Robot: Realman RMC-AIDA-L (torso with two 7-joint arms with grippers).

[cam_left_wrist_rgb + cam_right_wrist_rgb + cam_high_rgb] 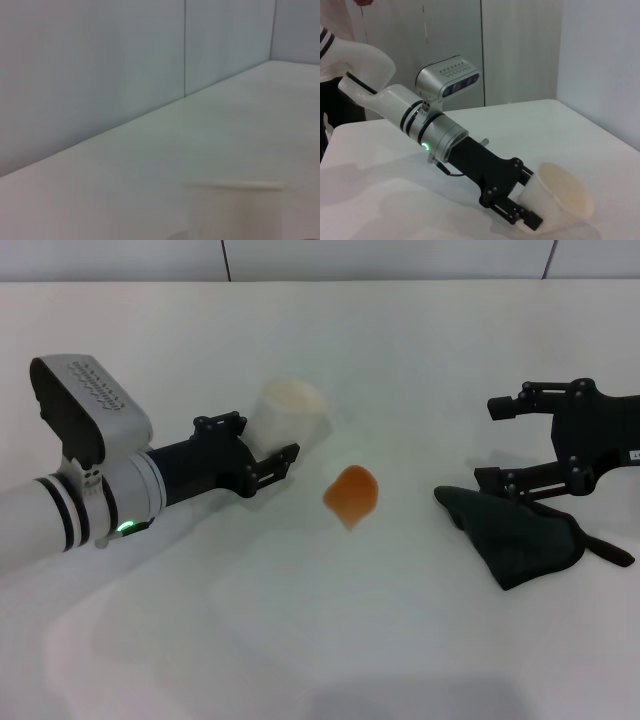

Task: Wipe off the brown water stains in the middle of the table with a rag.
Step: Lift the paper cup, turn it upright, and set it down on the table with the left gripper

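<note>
Bare table around stain

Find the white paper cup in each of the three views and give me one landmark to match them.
Head view: the cup is left of centre, gripped by the left gripper, tipped, left of the brown stain.
Left wrist view: only a blurred pale shape near the bottom edge, perhaps the cup; cannot tell.
Right wrist view: the cup is at lower right, mouth toward the camera.
Shared landmark: the left gripper, seen in the head and right wrist views.
</note>
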